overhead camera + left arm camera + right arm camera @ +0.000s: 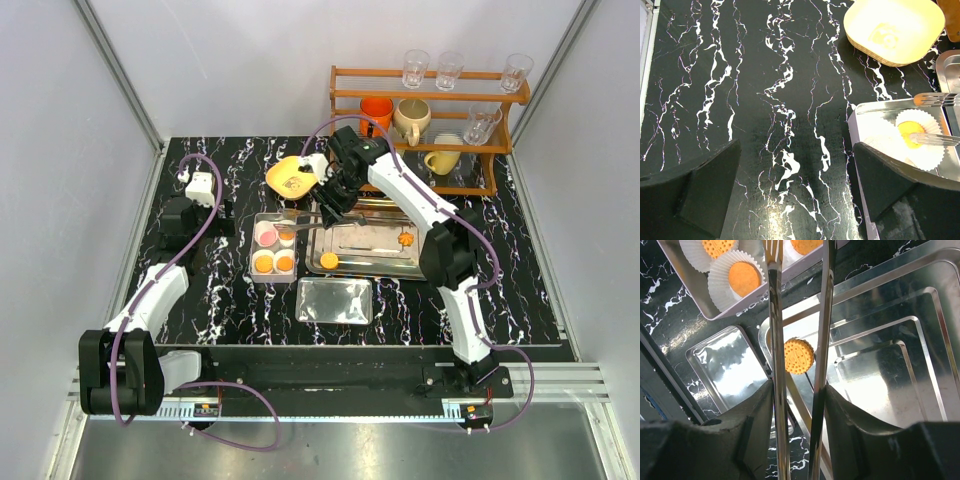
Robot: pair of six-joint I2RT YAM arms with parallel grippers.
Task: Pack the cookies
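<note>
Orange cookies (pixel 329 260) (pixel 406 238) lie on the silver tray (pixel 385 268). The white box (pixel 251 250) holds paper cups with a pink cookie (pixel 266 237) and orange ones (pixel 285 262). My right gripper (pixel 332 203) is shut on metal tongs (pixel 300 228) that reach over the box. In the right wrist view the gripper (pixel 799 390) clamps the tongs (pixel 774 315), whose arms are apart, with a cookie (pixel 799 356) on the tray between them. My left gripper (pixel 795 170) is open and empty over bare table, left of the box (pixel 860 125); the tong tips (pixel 940 140) hover at a cupped cookie (pixel 911 134).
A yellow bowl (pixel 292 177) sits behind the box. The box's shiny lid (pixel 335 300) lies in front of the tray. A wooden rack (pixel 430 120) with mugs and glasses stands at the back right. The white piece at the back left is part of my left arm.
</note>
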